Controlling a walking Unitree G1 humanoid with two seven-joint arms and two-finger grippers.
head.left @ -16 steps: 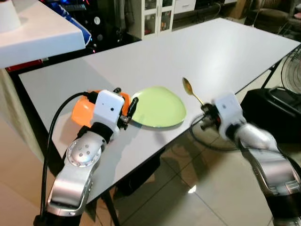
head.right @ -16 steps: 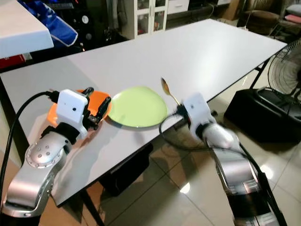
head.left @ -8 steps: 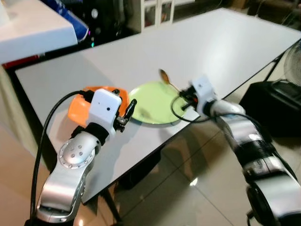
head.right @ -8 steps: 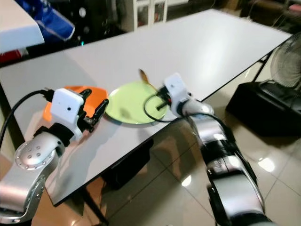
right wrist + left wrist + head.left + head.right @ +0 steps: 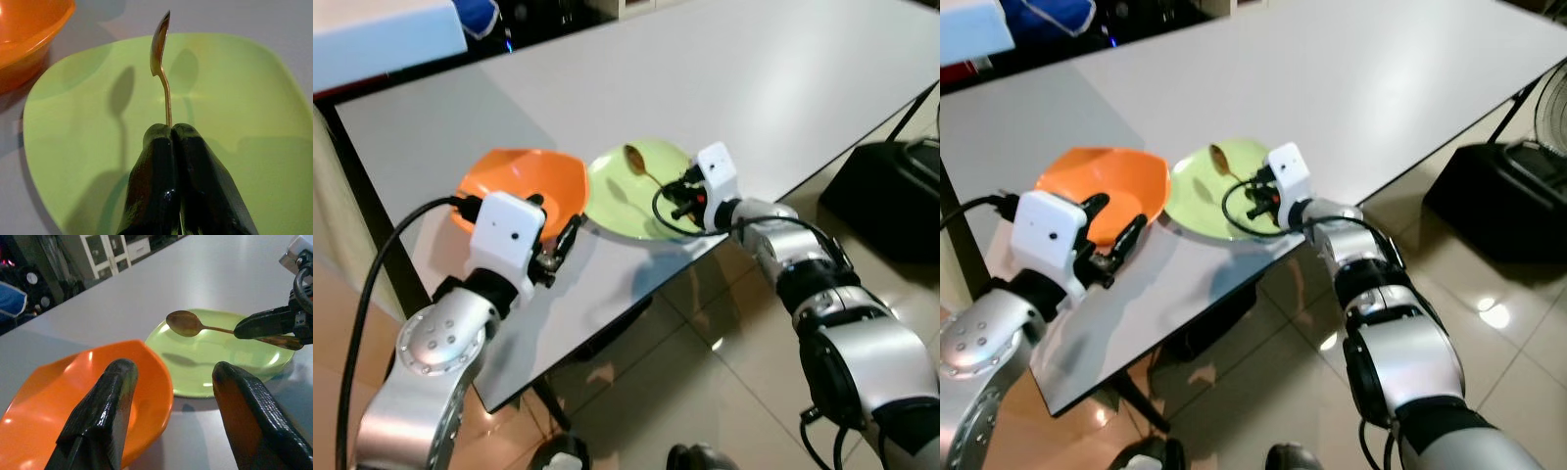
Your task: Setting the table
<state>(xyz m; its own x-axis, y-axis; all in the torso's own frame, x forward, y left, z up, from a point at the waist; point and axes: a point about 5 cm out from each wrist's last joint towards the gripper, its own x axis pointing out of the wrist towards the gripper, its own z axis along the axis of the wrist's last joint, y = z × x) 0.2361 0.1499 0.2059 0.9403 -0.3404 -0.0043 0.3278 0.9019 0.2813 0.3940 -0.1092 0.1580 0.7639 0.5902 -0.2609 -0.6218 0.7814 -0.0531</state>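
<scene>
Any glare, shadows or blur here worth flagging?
Right wrist view: spoon casts a crisp shadow on the green plate. Left wrist view: glare streaks on the orange bowl, near fingers soft. Right eye view: floor tiles show a bright reflection.

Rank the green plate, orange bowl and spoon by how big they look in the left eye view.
1. Orange bowl and green plate: they look about alike, so no ranking between them; the right gripper also covers part of the plate.
2. Spoon: clearly smallest, held over the plate.
</scene>
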